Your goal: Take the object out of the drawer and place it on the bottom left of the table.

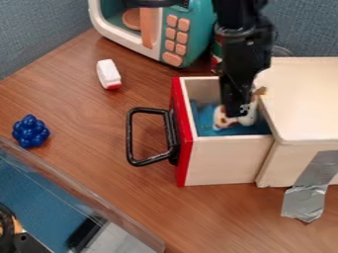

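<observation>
The black gripper [235, 106] hangs from the top edge down into the open drawer [219, 160], at the drawer's right part near the cabinet. A small white toy with brown patches [222, 121] lies in the drawer on blue lining, right at the gripper's lower end. The gripper covers part of this toy, and whether it is held cannot be told. The drawer has a red front with a black handle and stands pulled out to the left from its pale box [304, 99].
A teal toy microwave [188, 37] stands behind the drawer. On the wooden table [86, 123] lie a white and red object [108, 74] and a blue bumpy object [30, 131]. A clear-walled bin [49, 197] fills the lower left corner. Silver tape [309, 192] hangs off the box.
</observation>
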{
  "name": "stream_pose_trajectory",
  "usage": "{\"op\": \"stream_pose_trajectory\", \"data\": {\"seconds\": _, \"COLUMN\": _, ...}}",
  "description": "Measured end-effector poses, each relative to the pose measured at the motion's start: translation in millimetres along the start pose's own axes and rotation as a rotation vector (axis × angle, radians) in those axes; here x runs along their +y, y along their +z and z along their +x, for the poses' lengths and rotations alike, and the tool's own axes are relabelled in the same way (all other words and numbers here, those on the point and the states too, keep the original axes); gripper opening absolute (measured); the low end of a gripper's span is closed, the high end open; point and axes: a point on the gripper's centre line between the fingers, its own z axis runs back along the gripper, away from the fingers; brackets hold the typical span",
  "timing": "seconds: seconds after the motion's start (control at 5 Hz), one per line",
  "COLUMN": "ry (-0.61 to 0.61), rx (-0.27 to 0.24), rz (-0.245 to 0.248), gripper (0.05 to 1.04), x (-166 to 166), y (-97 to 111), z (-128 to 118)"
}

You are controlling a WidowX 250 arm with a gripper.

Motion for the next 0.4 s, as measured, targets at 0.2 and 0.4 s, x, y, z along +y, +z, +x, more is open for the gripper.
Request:
{"op": "stream_pose_trajectory", "data": {"seconds": 0.2, "ry": -0.052, "rx": -0.071, "rz": 0.049, "gripper": 0.238, "x": -10.2, "y": 40.4, "z": 14.1}}
{"op": "stream_pose_trajectory", "data": {"seconds": 0.4, "ry": 0.001, "rx": -0.062, "rz": 0.12, "gripper": 0.223, "x": -0.7, "y": 84.5, "z": -0.5}}
